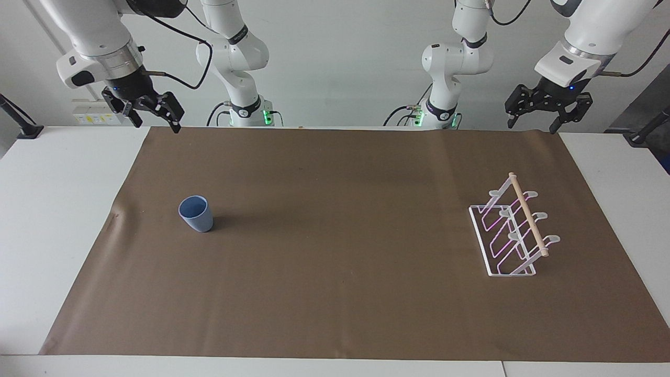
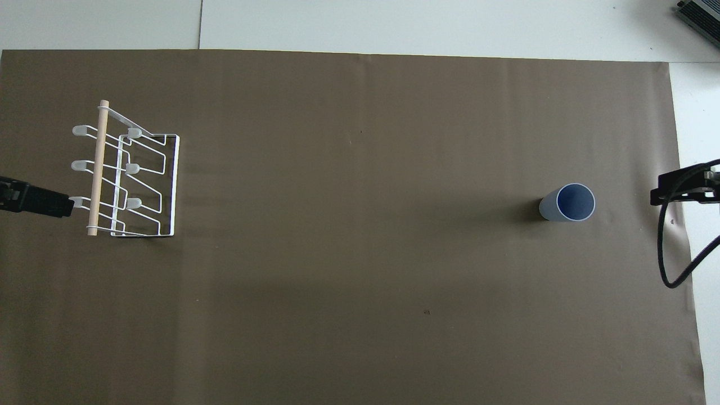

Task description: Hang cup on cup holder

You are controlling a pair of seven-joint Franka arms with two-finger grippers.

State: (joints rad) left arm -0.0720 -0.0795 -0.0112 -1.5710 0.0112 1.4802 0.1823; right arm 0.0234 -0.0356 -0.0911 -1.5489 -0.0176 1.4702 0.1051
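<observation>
The light-blue cup (image 1: pixel 197 214) stands upright on the brown mat toward the right arm's end of the table; it also shows in the overhead view (image 2: pixel 568 203). The white wire cup holder (image 1: pixel 510 238) with its wooden dowel stands toward the left arm's end, and shows in the overhead view too (image 2: pixel 135 180). My right gripper (image 1: pixel 157 125) is open and empty, raised over the mat's edge at the robots' end. My left gripper (image 1: pixel 531 127) is open and empty, raised over the same edge at the left arm's end. Both are well apart from the cup and the holder.
The brown mat (image 1: pixel 335 303) covers most of the white table (image 1: pixel 57 220). A black cable (image 2: pixel 672 259) hangs from the right arm over the mat's edge. A crease in the mat (image 1: pixel 116 214) lies beside the cup.
</observation>
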